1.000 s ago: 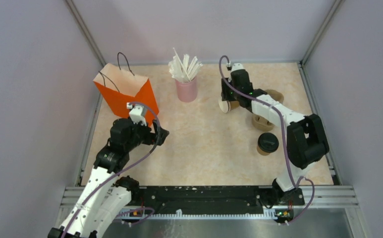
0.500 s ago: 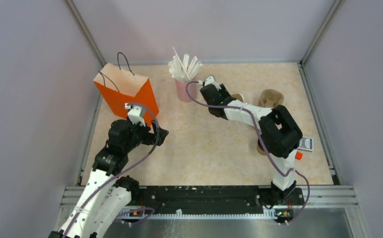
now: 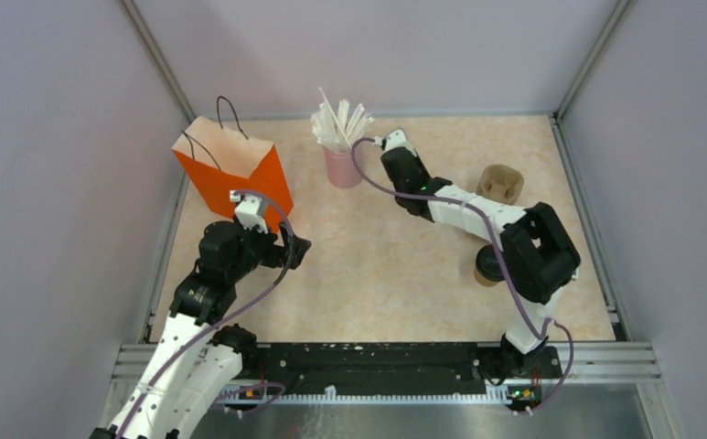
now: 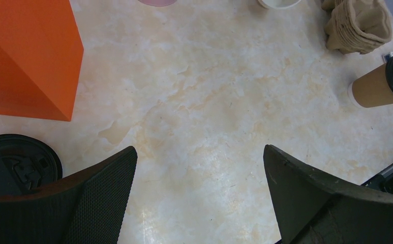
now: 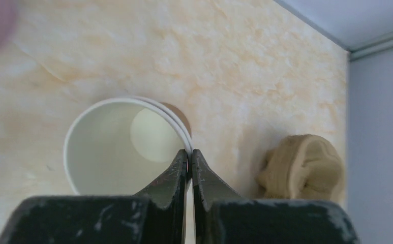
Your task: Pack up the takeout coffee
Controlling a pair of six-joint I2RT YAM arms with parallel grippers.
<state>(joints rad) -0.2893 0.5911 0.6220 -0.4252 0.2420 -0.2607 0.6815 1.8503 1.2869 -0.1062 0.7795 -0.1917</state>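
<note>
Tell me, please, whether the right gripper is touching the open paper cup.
Touching. The right wrist view shows the right gripper closed, pinching the white rim of the open paper cup between its tips.

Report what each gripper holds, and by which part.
The right gripper pinches the lidless paper cup by its rim; the left gripper is open, holding nothing.

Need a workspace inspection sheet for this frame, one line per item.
Surface: marbled tabletop, no spills seen.
Job's things: lidded cup standing by right arm; black lid near orange bag; open cup, unlidded.
Clutter: pink straw cup, pulp carrier.
Tools: left tool open, empty; right tool shut on open cup's rim.
Cables: purple cables along both arms, no snag seen.
Surroundings: grey walls, nothing else seen.
</note>
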